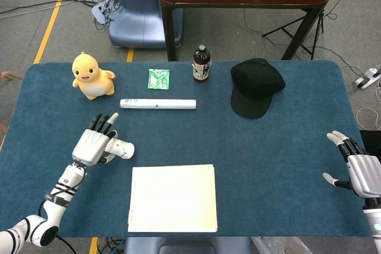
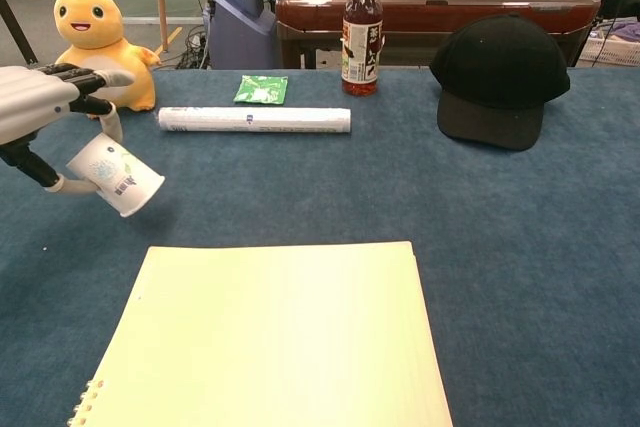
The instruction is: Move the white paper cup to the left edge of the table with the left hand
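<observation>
The white paper cup (image 1: 121, 149) (image 2: 115, 176) is tipped on its side, its mouth pointing to the lower right in the chest view. My left hand (image 1: 92, 145) (image 2: 40, 112) holds it at the base end, thumb beneath and fingers stretched out above. Hand and cup are over the left part of the blue table (image 1: 280, 147), in front of the yellow toy. Whether the cup's rim touches the cloth I cannot tell. My right hand (image 1: 356, 169) hovers at the table's right edge with fingers spread and nothing in it.
A yellow plush toy (image 1: 91, 76) sits behind the left hand, with a white rolled tube (image 1: 158, 104) to its right. Further back lie a green packet (image 1: 158, 79), a dark bottle (image 1: 201, 63) and a black cap (image 1: 256, 86). A pale yellow notepad (image 1: 172, 198) lies at the front.
</observation>
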{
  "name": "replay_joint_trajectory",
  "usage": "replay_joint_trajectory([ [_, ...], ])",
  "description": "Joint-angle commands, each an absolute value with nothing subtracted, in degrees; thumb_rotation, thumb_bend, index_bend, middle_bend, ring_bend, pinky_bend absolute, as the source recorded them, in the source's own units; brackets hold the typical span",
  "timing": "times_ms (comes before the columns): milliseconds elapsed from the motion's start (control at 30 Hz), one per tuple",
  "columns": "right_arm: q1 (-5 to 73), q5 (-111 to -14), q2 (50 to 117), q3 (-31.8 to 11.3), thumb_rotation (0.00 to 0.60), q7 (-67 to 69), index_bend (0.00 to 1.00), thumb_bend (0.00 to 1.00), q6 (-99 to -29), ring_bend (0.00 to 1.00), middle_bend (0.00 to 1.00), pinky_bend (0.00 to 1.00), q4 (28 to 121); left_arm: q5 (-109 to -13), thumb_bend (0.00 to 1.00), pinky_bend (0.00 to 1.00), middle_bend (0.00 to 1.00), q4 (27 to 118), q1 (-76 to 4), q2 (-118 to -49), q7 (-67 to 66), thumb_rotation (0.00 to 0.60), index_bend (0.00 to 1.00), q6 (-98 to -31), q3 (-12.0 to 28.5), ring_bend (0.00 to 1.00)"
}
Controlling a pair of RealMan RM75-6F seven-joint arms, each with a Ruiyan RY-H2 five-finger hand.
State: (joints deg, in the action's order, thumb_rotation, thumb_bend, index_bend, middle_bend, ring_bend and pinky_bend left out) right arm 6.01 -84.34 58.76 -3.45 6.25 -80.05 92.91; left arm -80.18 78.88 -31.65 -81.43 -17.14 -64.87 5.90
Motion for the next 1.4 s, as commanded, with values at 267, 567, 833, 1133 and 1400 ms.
replay_joint_trajectory([
  [267, 5.9, -84.2, 58.7, -3.5, 0.600, 6.3, 0.15, 0.00, -80.2, 0.14, 0.13, 0.37, 92.9, -72.8, 0.15, 0.00, 0.00, 84.8, -30.2, -78.2, -1.2, 0.600, 0.42, -58.9, 8.1, 0.00],
  [567, 5.9, -84.4, 58.6, -3.4, 0.600, 6.4, 0.15, 0.00, -80.3, 0.14, 0.13, 0.37, 92.9, -69.6, 0.15, 0.00, 0.00, 85.0, -29.4, -76.6, 4.0, 0.600, 0.42, -55.8, 8.0, 0.00],
  [833, 5.8, -84.5, 58.5, -3.4, 0.600, 6.4, 0.15, 0.00, -80.5, 0.14, 0.13, 0.37, 93.1, -69.9, 0.15, 0.00, 0.00, 82.8, -28.2, -76.4, 5.1, 0.600, 0.41, -56.0, 6.7, 0.00],
  [1133, 5.8, -84.6, 58.6, -3.4, 0.600, 6.2, 0.15, 0.00, -80.5, 0.14, 0.13, 0.37, 93.1, -69.7, 0.15, 0.00, 0.00, 82.1, -27.4, -75.8, 4.4, 0.600, 0.23, -55.7, 5.8, 0.00],
  [1400, 5.4, -84.7, 58.5, -3.5, 0.600, 5.7, 0.15, 0.00, -81.6, 0.14, 0.13, 0.37, 93.4, -69.4, 0.15, 0.00, 0.00, 83.4, -26.6, -74.1, 2.2, 0.600, 0.11, -56.9, 5.5, 0.00],
])
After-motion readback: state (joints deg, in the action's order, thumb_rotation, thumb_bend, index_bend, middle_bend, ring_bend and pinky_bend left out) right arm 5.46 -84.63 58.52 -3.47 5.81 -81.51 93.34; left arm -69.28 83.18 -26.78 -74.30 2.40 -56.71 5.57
